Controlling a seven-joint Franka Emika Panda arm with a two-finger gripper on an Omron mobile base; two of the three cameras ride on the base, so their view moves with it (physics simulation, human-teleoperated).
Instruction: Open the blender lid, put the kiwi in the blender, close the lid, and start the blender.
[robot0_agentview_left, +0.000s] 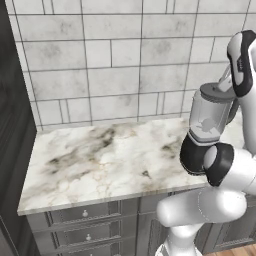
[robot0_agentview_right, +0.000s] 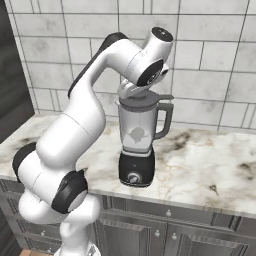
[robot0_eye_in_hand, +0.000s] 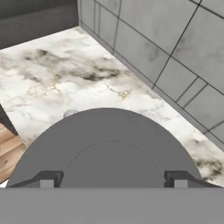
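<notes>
The arm is glossy white, built of thick rounded segments with black bands at the joints and a round grey-capped wrist end. Two small dark fingertips have pale grey square pads.

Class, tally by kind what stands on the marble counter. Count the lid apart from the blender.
blender: 1
blender lid: 1
Total: 2
The pale shape in the jar is too unclear to count.

Black-based blender stands upright on marble counter, dark grey lid seated on jar.
</notes>
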